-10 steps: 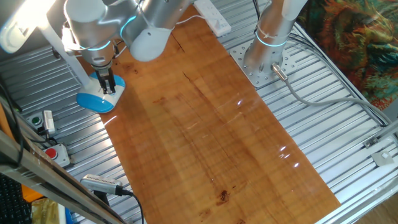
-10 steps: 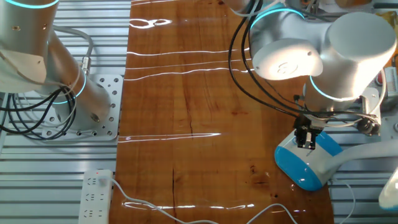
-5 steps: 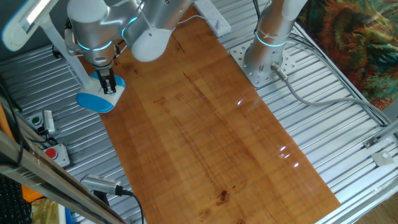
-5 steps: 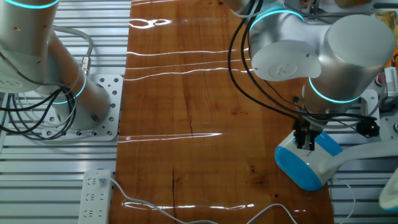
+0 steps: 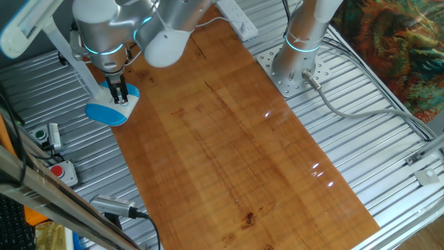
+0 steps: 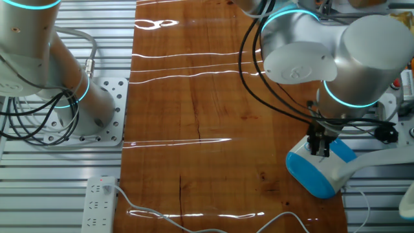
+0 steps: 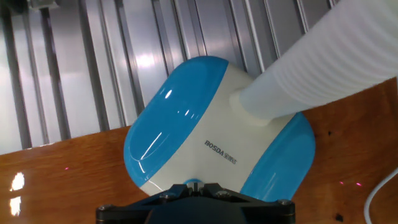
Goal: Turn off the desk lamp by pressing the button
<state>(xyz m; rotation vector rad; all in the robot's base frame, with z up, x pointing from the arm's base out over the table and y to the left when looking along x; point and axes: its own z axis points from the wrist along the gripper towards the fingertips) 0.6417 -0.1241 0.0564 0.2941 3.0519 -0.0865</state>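
Desk lamp: we see its light-blue-and-white base point(image 5: 111, 107) at the upper left of one fixed view, on the left edge of the wooden counter point(image 5: 236, 132); in the other fixed view the base point(image 6: 320, 169) sits at the lower right.
Lamp arm: a white slanted arm point(image 7: 323, 68) rises from the base toward the upper right of the hand view (the base there carries small dark lettering).
Lamp head: the long flat head point(image 5: 28, 26) shows in the top left corner of one fixed view.
End effector: the end effector point(image 5: 119, 94) points straight down over the base; in the other fixed view point(image 6: 320, 147) its dark fingers stand close over the white middle band.
End effector state: the fingers are closed; we cannot tell whether they touch the base.
Power strip: a white power strip point(image 6: 98, 206) lies at the lower left of the other fixed view, well apart from the lamp.
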